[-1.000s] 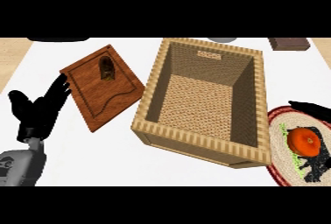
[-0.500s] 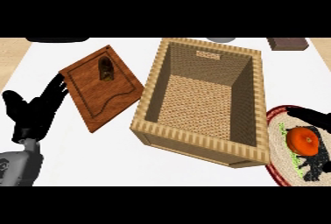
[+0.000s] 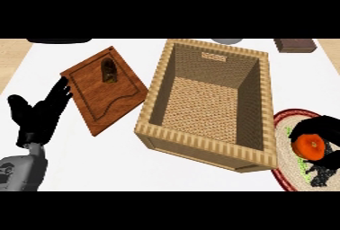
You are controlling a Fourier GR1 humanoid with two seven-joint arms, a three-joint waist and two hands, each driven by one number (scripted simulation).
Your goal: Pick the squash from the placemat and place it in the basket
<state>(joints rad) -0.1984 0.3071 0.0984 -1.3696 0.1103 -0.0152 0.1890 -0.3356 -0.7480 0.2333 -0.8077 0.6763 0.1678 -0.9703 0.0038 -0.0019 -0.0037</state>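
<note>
An orange squash (image 3: 310, 145) lies on a round woven placemat (image 3: 284, 168) with a red rim, at the right edge of the head view. My right hand (image 3: 323, 125) comes in from the right, its black fingers curling over the top of the squash and under it, hiding part of it. A deep woven basket (image 3: 199, 146) with nothing in it stands in the middle, just left of the placemat. Far to the left, my left hand (image 3: 36, 117) rests open with its fingers up.
A wooden cutting board (image 3: 106, 96) lies tilted between my left hand and the basket, with a small dark object (image 3: 109, 72) near its far end. A brown block (image 3: 295, 44) and a grey object (image 3: 227, 41) sit at the counter's far edge.
My right hand has moved further in over the squash and its fingers now wrap it. The left hand has hardly moved.
</note>
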